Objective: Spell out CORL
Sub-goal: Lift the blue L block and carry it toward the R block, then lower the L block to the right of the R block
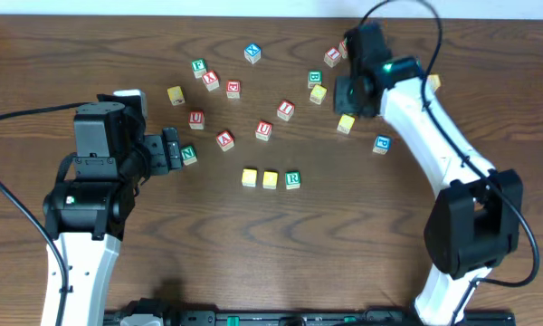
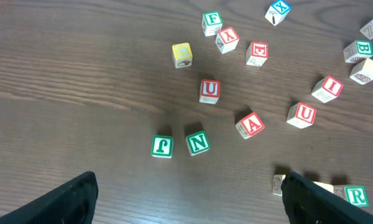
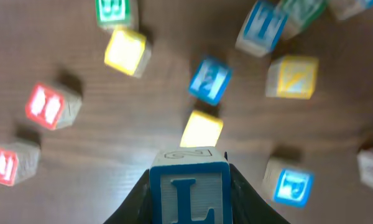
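While the right gripper hangs in the upper right of the overhead frame, jaws closed on the L block, the row it belongs to lies down and to the left of it, at lower centre.

- Row: yellow block, second yellow block, R block. Set side by side, with clear gaps between them, long axis running left to right across the frame.
- Open slot: bare wood just right of the R block. The carry runs toward the lower left, ending at the row's right end.
- The right arm is the nearer one to that end. The left gripper sits at centre left beside a green N block, jaws wide and holding nothing.
- Surface: flat dark wooden table, no lip or mat.
- Room: a loose yellow cube and a blue-lettered cube lie below the right gripper, well apart from the slot. Judged enough clearance for the fingers, but the R block is the close neighbour; a nudge there would skew the row.
- L face reads upright in the wrist view.
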`<state>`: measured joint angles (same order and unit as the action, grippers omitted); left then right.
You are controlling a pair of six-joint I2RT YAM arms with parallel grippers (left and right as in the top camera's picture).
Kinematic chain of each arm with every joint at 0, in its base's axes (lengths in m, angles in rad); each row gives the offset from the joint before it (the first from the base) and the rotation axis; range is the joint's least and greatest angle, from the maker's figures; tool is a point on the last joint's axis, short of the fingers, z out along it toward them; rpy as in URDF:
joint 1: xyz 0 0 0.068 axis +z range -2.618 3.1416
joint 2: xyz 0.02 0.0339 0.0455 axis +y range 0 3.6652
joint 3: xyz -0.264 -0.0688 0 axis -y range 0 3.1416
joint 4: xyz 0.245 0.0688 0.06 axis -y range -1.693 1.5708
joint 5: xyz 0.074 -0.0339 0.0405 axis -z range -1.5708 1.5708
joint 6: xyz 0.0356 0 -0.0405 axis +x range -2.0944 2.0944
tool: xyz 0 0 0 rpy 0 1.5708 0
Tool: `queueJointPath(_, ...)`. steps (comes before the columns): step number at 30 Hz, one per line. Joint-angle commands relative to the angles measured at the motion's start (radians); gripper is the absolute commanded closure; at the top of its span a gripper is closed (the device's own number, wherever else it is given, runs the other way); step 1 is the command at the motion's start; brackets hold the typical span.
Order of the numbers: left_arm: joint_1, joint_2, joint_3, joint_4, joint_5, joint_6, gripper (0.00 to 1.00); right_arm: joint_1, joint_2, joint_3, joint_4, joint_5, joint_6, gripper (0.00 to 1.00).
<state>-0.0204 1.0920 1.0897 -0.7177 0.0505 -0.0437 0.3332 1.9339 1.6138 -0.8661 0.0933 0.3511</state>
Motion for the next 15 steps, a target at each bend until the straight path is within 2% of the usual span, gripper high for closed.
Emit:
queueJointPath(1, 0.005, -0.002, 0.017, 0.000, 0.002, 0.014, 0.07, 0.066, -0.090, -0.097, 0.015, 0.006, 0.056, 0.98)
queueJointPath(7, 0.005, -0.002, 0.017, 0.000, 0.002, 0.013, 0.07, 0.169, -0.135, -0.252, 0.050, 0.036, 0.138, 0.99)
queueJointPath(15, 0.005, -0.002, 0.017, 0.000, 0.002, 0.013, 0.07, 0.205, -0.135, -0.351, 0.100, 0.037, 0.176, 0.99)
